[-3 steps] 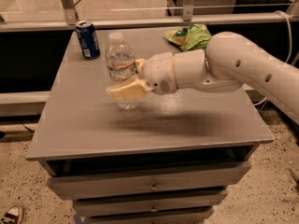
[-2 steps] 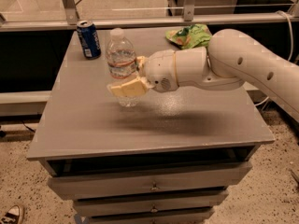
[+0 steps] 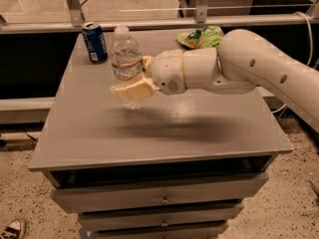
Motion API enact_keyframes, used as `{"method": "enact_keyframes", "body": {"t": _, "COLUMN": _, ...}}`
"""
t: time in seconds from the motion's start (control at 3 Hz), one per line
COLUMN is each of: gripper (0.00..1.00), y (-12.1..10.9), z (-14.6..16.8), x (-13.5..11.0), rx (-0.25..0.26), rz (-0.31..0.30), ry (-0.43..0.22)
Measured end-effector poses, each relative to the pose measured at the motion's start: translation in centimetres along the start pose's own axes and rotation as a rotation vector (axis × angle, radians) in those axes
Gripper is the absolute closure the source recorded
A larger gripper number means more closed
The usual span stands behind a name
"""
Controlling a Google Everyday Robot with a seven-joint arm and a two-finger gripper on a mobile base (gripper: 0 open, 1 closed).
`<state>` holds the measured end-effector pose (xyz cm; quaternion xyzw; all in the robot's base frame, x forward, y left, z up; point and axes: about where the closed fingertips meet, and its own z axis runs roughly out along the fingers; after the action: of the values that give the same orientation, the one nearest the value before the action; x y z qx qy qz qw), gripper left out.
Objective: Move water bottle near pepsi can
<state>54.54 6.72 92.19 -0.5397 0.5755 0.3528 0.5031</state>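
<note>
The water bottle [image 3: 125, 59] is clear ribbed plastic with a white cap and a white-and-red label band. It stands upright over the left middle of the grey table [image 3: 164, 128]. My gripper [image 3: 133, 81] reaches in from the right and is shut on the bottle's lower half, one tan finger [image 3: 130, 90] in front of it. The pepsi can [image 3: 95, 42] is dark blue with a silver top and stands upright at the table's back left corner, a short way behind and left of the bottle.
A green chip bag [image 3: 202, 36] lies at the back of the table, right of centre. My white arm [image 3: 259, 68] crosses the right half of the table. A metal rail [image 3: 164, 21] runs behind the table. Drawers [image 3: 159, 198] sit below the tabletop.
My gripper and the bottle have shifted only slightly, toward the can at the back left. The can and the chip bag have not moved.
</note>
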Motion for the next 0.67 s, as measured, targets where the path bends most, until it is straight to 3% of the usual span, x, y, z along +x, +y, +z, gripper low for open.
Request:
{"method": "enact_keyframes", "body": {"t": 0.33, "gripper": 1.00, "y": -4.4, "z": 1.5, "x": 0.1, "rx": 0.026, "rz": -0.041, "ry": -0.035}}
{"method": "enact_keyframes", "body": {"t": 0.67, "gripper": 1.00, "y": -10.7, "z": 3.8, "x": 0.3, "rx": 0.045, "rz": -0.064, "ry": -0.055}}
